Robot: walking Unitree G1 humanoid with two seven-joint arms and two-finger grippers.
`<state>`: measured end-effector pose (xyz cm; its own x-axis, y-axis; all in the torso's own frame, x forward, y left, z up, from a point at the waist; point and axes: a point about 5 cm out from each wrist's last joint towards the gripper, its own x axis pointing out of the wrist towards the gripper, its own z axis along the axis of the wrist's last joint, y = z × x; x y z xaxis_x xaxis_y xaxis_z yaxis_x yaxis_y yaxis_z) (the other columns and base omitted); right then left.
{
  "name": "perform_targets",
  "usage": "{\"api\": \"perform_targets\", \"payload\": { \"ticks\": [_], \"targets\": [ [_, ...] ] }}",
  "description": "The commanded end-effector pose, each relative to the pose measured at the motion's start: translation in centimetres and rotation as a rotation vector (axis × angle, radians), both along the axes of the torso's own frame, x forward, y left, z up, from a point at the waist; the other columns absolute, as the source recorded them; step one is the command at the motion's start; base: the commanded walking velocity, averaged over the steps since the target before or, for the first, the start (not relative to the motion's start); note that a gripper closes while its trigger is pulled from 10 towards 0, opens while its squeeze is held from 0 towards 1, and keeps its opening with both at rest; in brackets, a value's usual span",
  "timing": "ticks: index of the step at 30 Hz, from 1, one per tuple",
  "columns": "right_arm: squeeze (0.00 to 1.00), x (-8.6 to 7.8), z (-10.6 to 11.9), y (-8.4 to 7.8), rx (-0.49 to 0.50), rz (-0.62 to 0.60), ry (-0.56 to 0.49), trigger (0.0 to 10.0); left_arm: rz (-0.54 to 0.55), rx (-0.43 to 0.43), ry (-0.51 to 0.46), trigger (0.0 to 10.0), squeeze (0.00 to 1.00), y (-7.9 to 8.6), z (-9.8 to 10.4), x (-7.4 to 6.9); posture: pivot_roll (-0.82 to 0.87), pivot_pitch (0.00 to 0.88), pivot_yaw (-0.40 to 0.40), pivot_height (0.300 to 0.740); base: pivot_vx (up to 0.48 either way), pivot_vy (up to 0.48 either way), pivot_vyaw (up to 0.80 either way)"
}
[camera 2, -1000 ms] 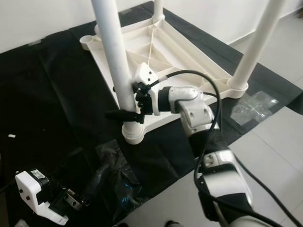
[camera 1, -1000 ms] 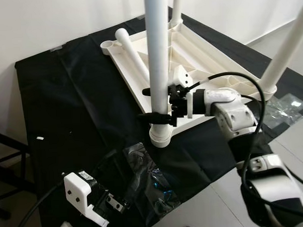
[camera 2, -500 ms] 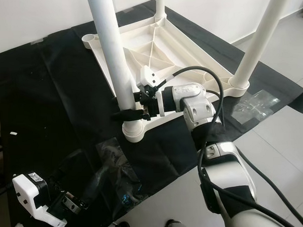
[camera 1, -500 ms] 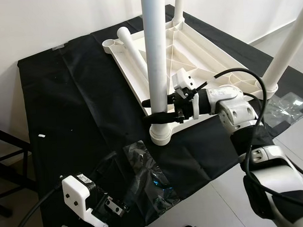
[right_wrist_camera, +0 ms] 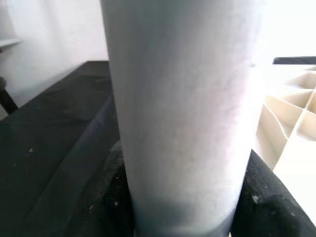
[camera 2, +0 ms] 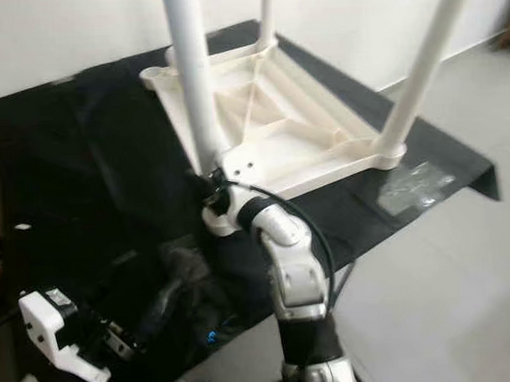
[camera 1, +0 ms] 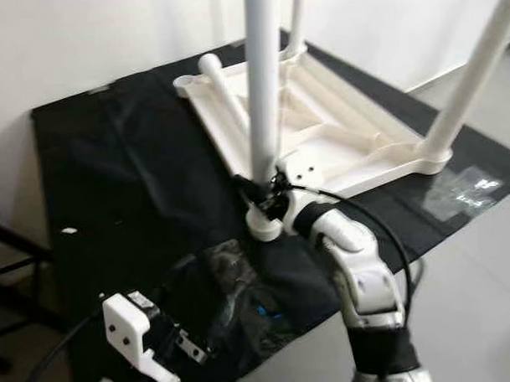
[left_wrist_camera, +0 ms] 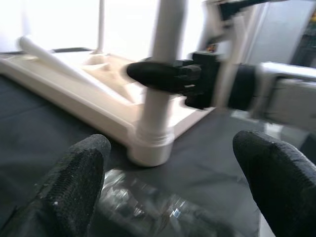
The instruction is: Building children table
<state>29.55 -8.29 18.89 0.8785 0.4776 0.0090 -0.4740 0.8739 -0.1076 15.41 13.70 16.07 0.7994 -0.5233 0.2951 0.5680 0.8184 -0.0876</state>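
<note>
A white plastic children's table (camera 1: 362, 149) lies upside down on a black cloth. Its near leg (camera 1: 264, 90) stands upright in the corner socket (camera 1: 263, 226). My right gripper (camera 1: 253, 191) is shut on this leg just above the socket; in the right wrist view the leg (right_wrist_camera: 182, 113) sits between the black fingers (right_wrist_camera: 111, 200). Two more legs (camera 1: 473, 70) stand at the right and back corners. A loose leg (camera 1: 224, 98) lies across the underside. My left gripper (camera 1: 183, 351) hangs low at the near left, fingers (left_wrist_camera: 81, 173) open, facing the near leg (left_wrist_camera: 160, 74).
Crumpled clear plastic (camera 1: 242, 288) lies on the cloth between my grippers, and another plastic bag (camera 1: 463, 190) lies by the right corner. The cloth-covered surface (camera 1: 112, 179) ends near me and at the right over pale floor (camera 1: 485, 292). A dark frame (camera 1: 10, 250) stands at the left.
The camera has shifted. My right gripper has slid down the near leg toward the socket, and its forearm has swung from the right side round to the near side. The left gripper stays low.
</note>
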Motion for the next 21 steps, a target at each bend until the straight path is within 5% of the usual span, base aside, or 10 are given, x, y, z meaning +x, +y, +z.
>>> {"api": "perform_targets", "payload": {
  "ticks": [1,3,4,5,6,8,9,19,20,21],
  "targets": [
    [0.0,-1.1,-4.4,0.3,-0.024,-0.012,0.231,0.0,0.0,0.018,0.013,10.0,0.0,0.3,-0.4,0.2,-0.01,0.173,0.055,0.74,0.0,0.0,0.0],
    [0.0,-1.6,-4.4,1.2,-0.027,0.057,0.225,0.0,-0.004,0.016,0.017,10.0,0.0,0.3,-0.5,0.4,0.0,0.168,0.048,0.74,0.0,0.0,0.0],
    [0.0,-1.4,-4.3,1.5,-0.039,0.086,0.209,2.0,-0.007,0.012,0.018,10.0,0.0,0.3,-0.6,0.6,-0.01,0.162,0.044,0.74,0.0,0.0,0.0],
    [0.0,-1.4,-4.3,1.5,-0.039,0.086,0.209,2.0,-0.007,0.012,0.018,10.0,0.0,0.3,-0.6,0.6,-0.01,0.162,0.044,0.74,0.0,0.0,0.0],
    [0.0,-1.2,-4.1,1.6,-0.049,0.101,0.208,10.0,-0.006,0.01,0.018,10.0,0.0,0.3,-0.6,0.7,0.0,0.161,0.042,0.74,0.0,0.0,0.0],
    [0.0,-1.1,-3.7,1.8,-0.051,0.108,0.206,10.0,0.002,0.009,0.015,10.0,0.0,0.3,-0.7,0.8,-0.01,0.156,0.043,0.74,0.0,0.0,0.0],
    [1.0,-0.8,-2.7,2.0,-0.038,0.145,0.199,10.0,0.015,0.009,0.01,10.0,0.0,0.4,-0.6,0.8,0.0,0.155,0.041,0.74,0.0,0.0,0.0],
    [1.0,-0.8,2.0,2.9,-0.057,0.615,0.057,10.0,0.008,0.004,0.007,10.0,0.0,0.2,-0.5,0.9,0.0,0.166,0.04,0.74,0.0,0.0,0.0],
    [0.01,-0.9,2.5,2.4,-0.183,0.764,-0.003,10.0,0.007,0.003,0.006,10.0,0.0,0.2,-0.5,0.9,0.0,0.169,0.039,0.74,0.0,0.0,0.0],
    [0.0,-0.8,2.8,1.8,-0.254,0.867,-0.02,10.0,0.007,0.002,0.005,10.0,0.0,0.1,-0.5,0.8,0.0,0.174,0.042,0.74,0.0,0.0,0.0]
  ]
}}
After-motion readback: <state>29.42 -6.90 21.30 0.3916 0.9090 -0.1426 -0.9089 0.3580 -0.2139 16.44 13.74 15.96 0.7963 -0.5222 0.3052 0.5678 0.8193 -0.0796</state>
